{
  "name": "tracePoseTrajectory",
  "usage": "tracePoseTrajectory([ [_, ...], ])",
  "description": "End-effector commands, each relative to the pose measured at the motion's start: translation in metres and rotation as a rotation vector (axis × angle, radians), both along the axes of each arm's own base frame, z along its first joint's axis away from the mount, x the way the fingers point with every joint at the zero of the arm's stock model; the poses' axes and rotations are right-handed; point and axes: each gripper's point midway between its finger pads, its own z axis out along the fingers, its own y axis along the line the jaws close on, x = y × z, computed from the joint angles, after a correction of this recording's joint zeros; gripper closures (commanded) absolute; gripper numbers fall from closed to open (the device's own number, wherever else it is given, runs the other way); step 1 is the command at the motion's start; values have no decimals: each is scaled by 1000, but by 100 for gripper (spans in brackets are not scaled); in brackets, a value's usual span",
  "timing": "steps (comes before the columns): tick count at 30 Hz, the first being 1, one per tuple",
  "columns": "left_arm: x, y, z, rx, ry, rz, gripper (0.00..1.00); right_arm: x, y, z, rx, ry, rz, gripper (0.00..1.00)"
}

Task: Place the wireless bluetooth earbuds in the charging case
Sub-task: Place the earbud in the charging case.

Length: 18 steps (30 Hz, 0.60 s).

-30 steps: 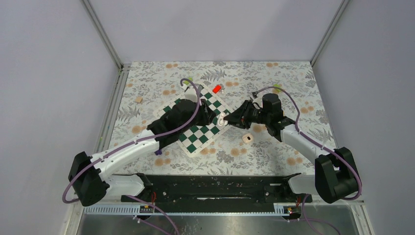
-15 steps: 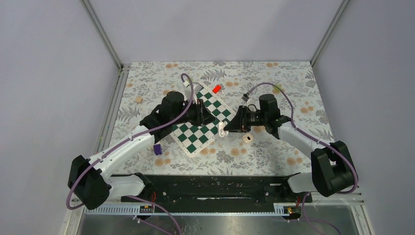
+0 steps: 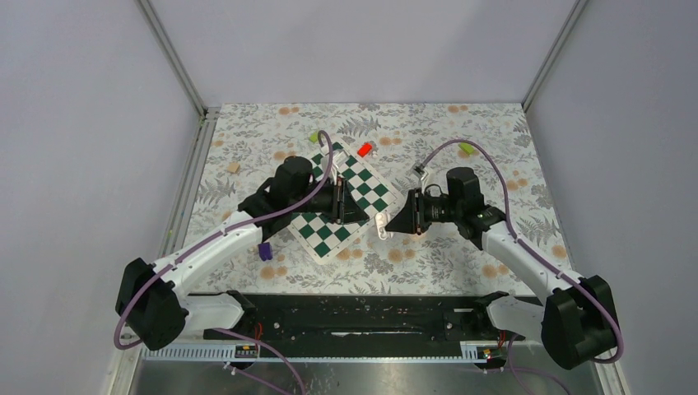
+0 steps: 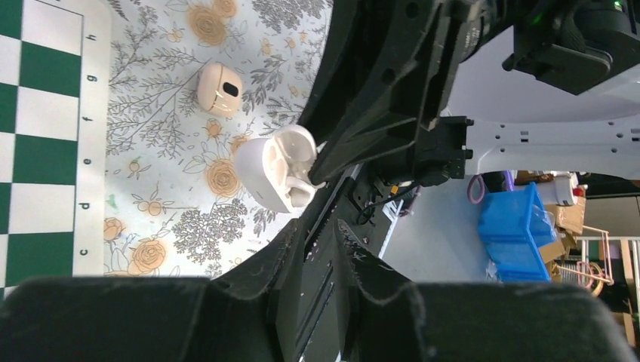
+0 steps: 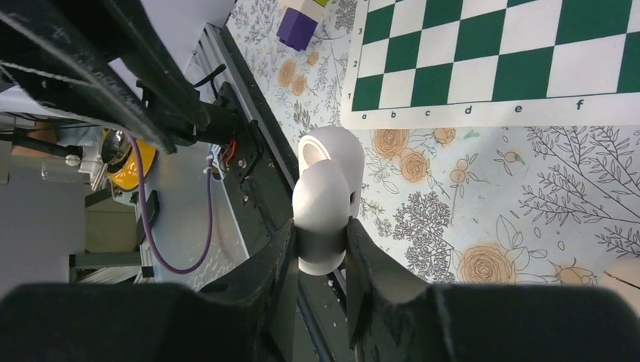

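My right gripper (image 5: 321,226) is shut on the open white earbud charging case. The case shows two rounded lobes with hollows. It is held above the floral cloth, just off the chessboard's near corner, and also shows in the top view (image 3: 380,222) and the left wrist view (image 4: 275,170). My left gripper (image 4: 318,225) faces it from the left, a short way off, narrowly open and empty; its tip also shows in the top view (image 3: 365,217). A small beige object with a dark hollow lies on the cloth beyond the white case. In the top view it is hidden under the right gripper.
The green-and-white chessboard (image 3: 346,206) lies under the left arm. A purple block (image 3: 264,250) sits near its near-left edge. A red block (image 3: 365,150), green bits (image 3: 314,137) (image 3: 466,149) and a tan block (image 3: 234,167) lie farther back. The black rail (image 3: 362,317) runs along the near edge.
The right gripper has carried the white case nearer and lower, and now covers the beige object in the top view. The left gripper followed toward the board's near corner. Both arms have shifted.
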Motion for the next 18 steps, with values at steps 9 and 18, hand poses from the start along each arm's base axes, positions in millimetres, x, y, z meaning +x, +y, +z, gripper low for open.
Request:
tracePoseTrajectory([
  [9, -2, -20, 10, 75, -137, 81, 55, 24, 1, -2, -82, 163, -154, 100],
  [18, 7, -31, 10, 34, -128, 114, 53, 33, -12, 16, -144, 271, -333, 100],
])
